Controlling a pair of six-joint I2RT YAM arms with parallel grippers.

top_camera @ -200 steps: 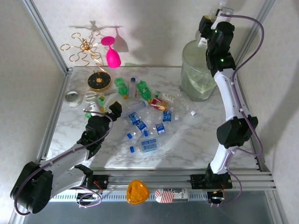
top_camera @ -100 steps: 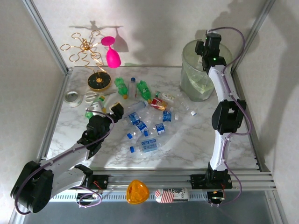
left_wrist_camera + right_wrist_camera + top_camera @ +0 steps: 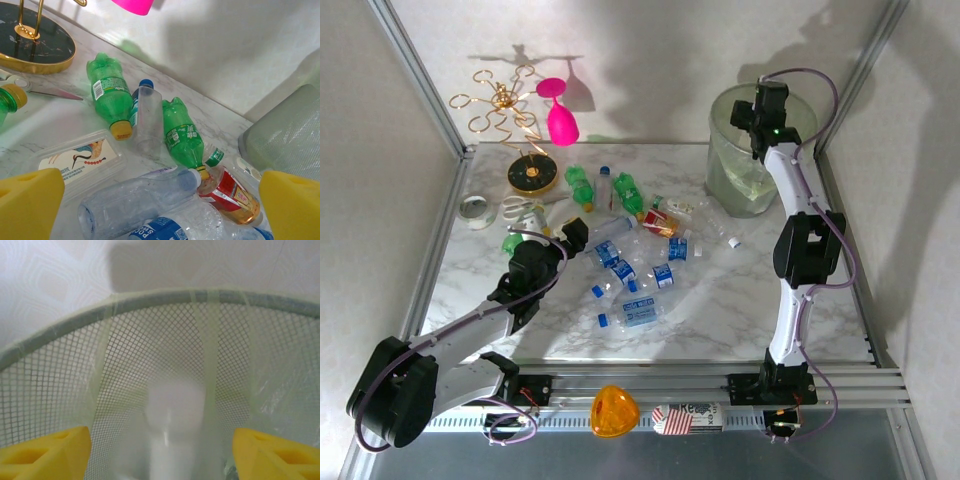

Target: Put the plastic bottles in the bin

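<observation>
Right wrist: right gripper [image 3: 160,442] wide open and empty over the bin [image 3: 150,297], blurry bottle [image 3: 175,410] loose below it, could bounce out off the wall.

white walls [image 3: 660,50], marble tabletop [image 3: 720,310]

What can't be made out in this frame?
1. Right wrist view: pale shape ahead of the right gripper, against the bin, is blurred; bottle or not, unclear.
2. Top view: bin contents, veiled by its translucent wall.
3. Left wrist view: blue-labelled bottle, cut off by the bottom edge.
</observation>
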